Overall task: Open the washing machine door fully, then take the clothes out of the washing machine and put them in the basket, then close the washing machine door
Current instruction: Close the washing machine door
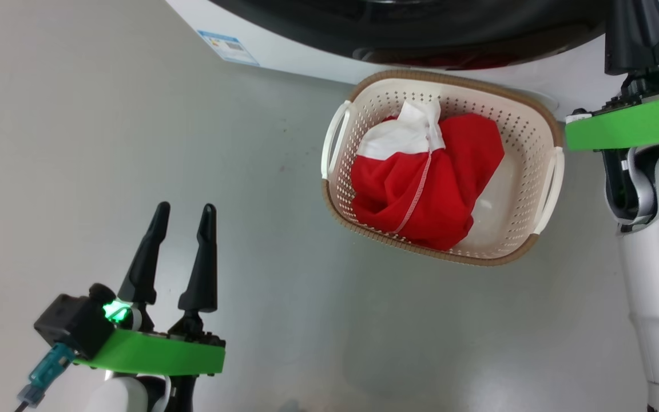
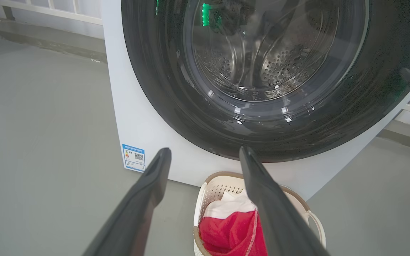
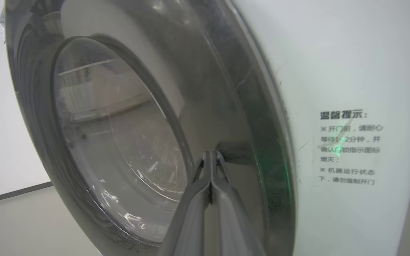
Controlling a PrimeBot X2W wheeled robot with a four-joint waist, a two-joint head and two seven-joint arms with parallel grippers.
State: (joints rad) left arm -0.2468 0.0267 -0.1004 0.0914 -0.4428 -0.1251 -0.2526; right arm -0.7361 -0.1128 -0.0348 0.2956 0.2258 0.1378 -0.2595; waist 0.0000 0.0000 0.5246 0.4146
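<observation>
Left gripper (image 1: 186,207): it is held level, high above the grey floor (image 1: 135,143), well to the left of the basket, its two dark fingers standing wide apart and holding nothing.
Right gripper (image 3: 210,153): its fingers are pressing flat together with nothing between them, tips pointing at the door's black rim; I cannot tell whether they are touching it.
Washing machine door (image 2: 162,89): it is lying flat against the white front of the washing machine (image 2: 137,117), the steel drum showing through the glass.
Basket (image 1: 438,74): it is sitting on the floor just in front of the machine, below the door.
Clothes (image 1: 421,183): they are lying bunched inside the basket, red with a white panel on top.
Blue label sticker (image 1: 228,47): it is sticking to the machine's lower front corner.
</observation>
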